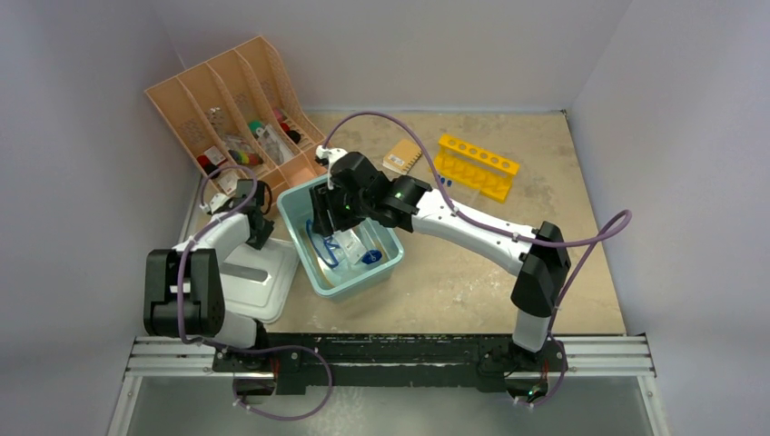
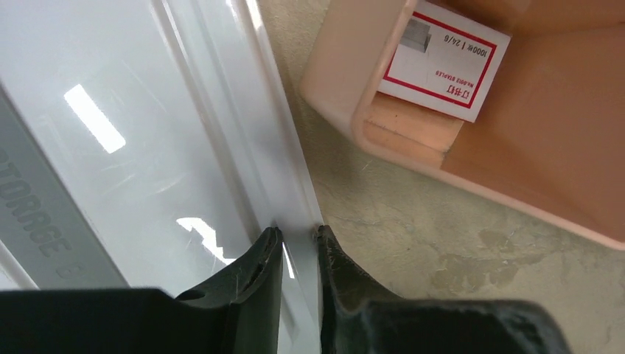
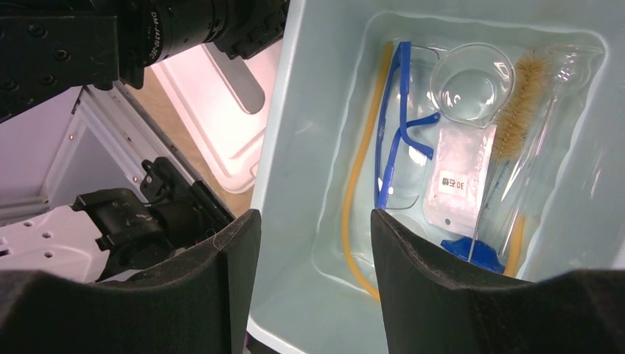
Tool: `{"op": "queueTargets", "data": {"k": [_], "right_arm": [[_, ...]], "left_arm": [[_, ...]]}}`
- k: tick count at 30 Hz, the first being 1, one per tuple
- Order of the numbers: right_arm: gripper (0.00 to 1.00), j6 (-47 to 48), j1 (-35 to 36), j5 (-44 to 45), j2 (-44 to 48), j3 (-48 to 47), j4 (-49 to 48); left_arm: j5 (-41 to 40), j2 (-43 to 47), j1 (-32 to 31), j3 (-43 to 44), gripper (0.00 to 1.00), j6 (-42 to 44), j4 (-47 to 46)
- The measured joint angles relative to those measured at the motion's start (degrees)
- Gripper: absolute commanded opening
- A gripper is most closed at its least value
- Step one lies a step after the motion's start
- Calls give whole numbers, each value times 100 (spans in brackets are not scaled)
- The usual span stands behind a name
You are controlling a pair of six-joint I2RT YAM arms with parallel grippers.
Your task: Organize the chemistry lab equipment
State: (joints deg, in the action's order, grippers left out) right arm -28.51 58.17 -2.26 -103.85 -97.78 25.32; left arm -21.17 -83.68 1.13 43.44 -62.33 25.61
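Note:
The pale teal tub (image 1: 386, 263) sits mid-table. In the right wrist view it (image 3: 309, 110) holds blue-rimmed goggles (image 3: 398, 133), amber tubing (image 3: 352, 199), a brush (image 3: 522, 99), a clear round dish (image 3: 472, 85), a small labelled bag (image 3: 461, 177) and a clear cylinder with a blue base (image 3: 464, 252). My right gripper (image 3: 313, 221) is open over the tub; it also shows in the top view (image 1: 325, 218). My left gripper (image 2: 297, 236) is shut on the rim of the white lid (image 2: 147, 133). Blue-capped test tubes (image 1: 446, 183) lie by the rack.
The peach file organiser (image 1: 236, 109) stands at the back left, and its corner (image 2: 516, 133) is close to my left gripper (image 1: 261, 232). The white lid (image 1: 268, 286) lies left of the tub. A yellow test tube rack (image 1: 477, 165) and a tan pad (image 1: 399, 159) sit behind.

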Motion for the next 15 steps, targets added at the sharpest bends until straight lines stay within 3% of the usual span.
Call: {"op": "queueTargets", "data": {"k": [2, 11, 15], "right_arm": [[58, 15, 0, 26, 2, 4, -2], [59, 68, 0, 240, 2, 11, -2], [59, 72, 0, 278, 2, 11, 2]], "left_arm": [[-7, -42, 0, 50, 0, -4, 22], [-15, 136, 4, 129, 0, -13, 476], [9, 986, 4, -20, 0, -221, 826]]}}
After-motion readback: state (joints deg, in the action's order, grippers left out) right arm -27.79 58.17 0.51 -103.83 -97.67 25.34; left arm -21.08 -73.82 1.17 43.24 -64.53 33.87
